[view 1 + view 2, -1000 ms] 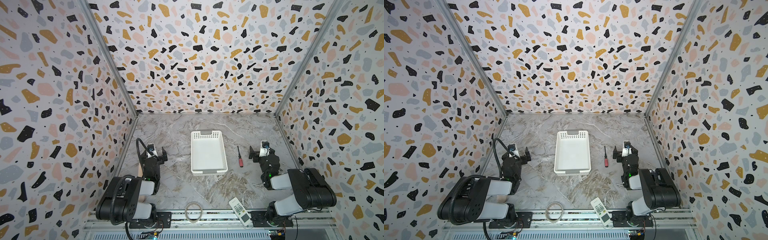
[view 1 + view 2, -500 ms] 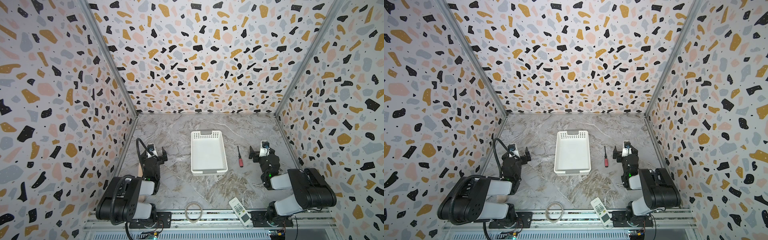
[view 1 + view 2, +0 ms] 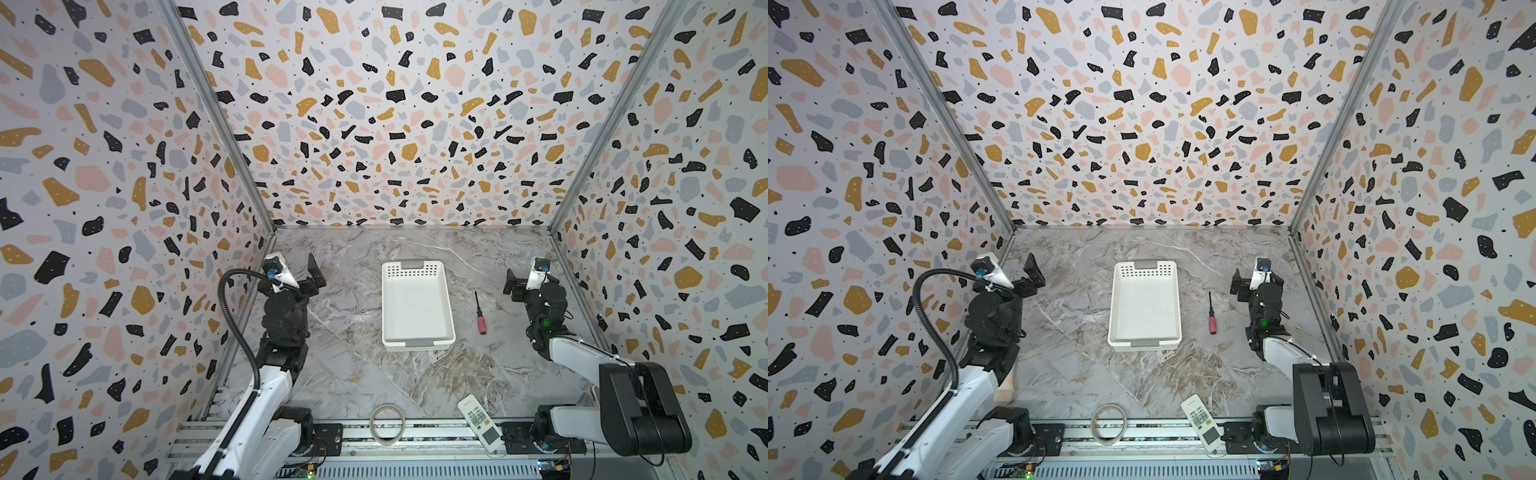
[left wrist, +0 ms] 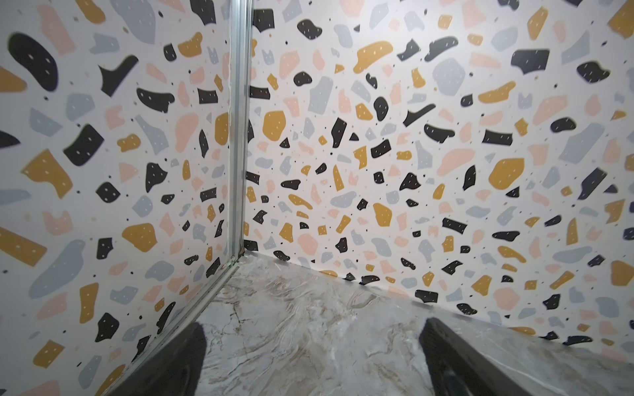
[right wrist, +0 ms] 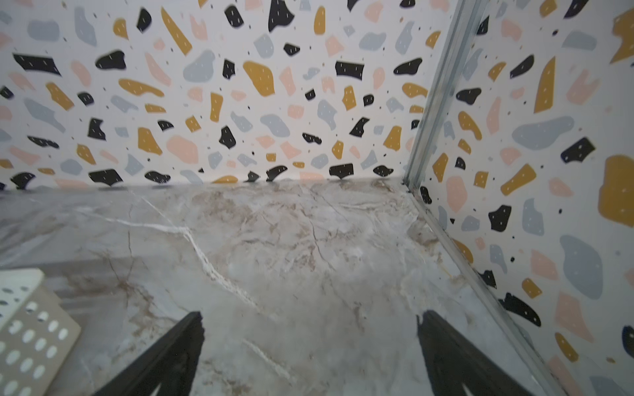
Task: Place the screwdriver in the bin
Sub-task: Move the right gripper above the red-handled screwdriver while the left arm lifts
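1. Task object: the small slim screwdriver with red handle and thin dark shaft [image 3: 480,312] lies flat on the grey marble-patterned surface [image 3: 374,374]. In both top views it sits near the right long side of the bin without touching it. Its shaft points toward the back wall.
2. Receptacle: the white rectangular perforated plastic bin [image 3: 415,303] stands mid-surface with nothing in it.
3. Right claw [image 5: 310,319]: open and gripping nothing; its wrist view shows bare surface between the jaws. It hovers beyond the screwdriver, on the side away from the bin, and faces the far corner. The screwdriver does not appear in that wrist view; only a corner of the bin does.
4. Left claw [image 4: 312,339]: open and empty, parked by the left wall, well apart from both task objects.
5. Bystanders: a white remote control [image 3: 480,422] and a clear ring [image 3: 387,424] lie at the near edge, uninvolved.
6. Step in hand, by my judgement: none begun; the approach is pending.
7. Next move, by my judgement: the right arm is the nearer. It should turn its claw down over the red handle, straddle it across its width, and close before lifting over the bin wall.
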Available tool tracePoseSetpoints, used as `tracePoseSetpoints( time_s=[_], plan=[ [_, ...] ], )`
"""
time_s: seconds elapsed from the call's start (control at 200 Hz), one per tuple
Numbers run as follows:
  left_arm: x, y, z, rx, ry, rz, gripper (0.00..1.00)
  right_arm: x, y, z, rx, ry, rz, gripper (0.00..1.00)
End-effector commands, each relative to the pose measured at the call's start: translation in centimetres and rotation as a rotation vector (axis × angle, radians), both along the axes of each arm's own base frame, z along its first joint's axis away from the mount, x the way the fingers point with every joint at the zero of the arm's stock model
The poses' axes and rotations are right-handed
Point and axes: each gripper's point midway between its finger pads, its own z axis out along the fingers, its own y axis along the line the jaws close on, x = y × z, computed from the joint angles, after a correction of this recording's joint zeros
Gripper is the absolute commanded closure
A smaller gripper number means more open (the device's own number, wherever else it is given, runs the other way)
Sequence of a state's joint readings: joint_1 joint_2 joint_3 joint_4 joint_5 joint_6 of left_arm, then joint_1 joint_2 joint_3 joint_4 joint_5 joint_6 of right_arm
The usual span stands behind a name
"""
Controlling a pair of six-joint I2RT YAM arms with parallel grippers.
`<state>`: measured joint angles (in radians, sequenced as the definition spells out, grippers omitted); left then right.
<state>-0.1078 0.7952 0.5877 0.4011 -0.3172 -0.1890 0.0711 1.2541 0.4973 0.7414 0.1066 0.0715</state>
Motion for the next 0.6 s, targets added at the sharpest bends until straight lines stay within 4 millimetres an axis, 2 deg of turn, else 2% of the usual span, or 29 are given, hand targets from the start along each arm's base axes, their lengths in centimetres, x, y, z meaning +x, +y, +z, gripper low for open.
tracePoseSetpoints(
  time_s=[0.0,0.125,0.23,0.385,0.456,0.536,0.591],
  plan=[
    [-1.8,0.7,-1.1,-0.021,0.187,0.030,0.01,-0.5,1.9,0.2,0.077,0.075,0.100,0.01],
    [-4.2,0.3,1.7,0.033,0.186,-0.007,0.01,-0.4,2.9,-0.5,0.111,0.187,0.149,0.01],
    [-5.7,1.5,1.6,0.006,0.229,0.054,0.00,-1.0,3.3,-1.0,0.175,0.239,0.152,0.01],
    [-5.5,0.0,-0.6,0.010,0.282,-0.037,0.00,-2.1,4.3,-0.7,0.265,0.258,0.147,0.01],
    [-5.0,-1.3,-1.5,0.017,0.281,-0.109,0.00,-2.6,4.7,-0.6,0.243,0.296,0.150,0.01],
    [-4.1,-2.5,-2.5,0.020,0.291,-0.172,0.01,-3.5,3.4,-1.1,0.187,0.344,0.044,0.01],
    [-3.2,-2.6,-3.2,0.019,0.298,-0.172,0.00,-4.1,2.8,-1.6,0.179,0.382,0.008,0.01]
  ],
)
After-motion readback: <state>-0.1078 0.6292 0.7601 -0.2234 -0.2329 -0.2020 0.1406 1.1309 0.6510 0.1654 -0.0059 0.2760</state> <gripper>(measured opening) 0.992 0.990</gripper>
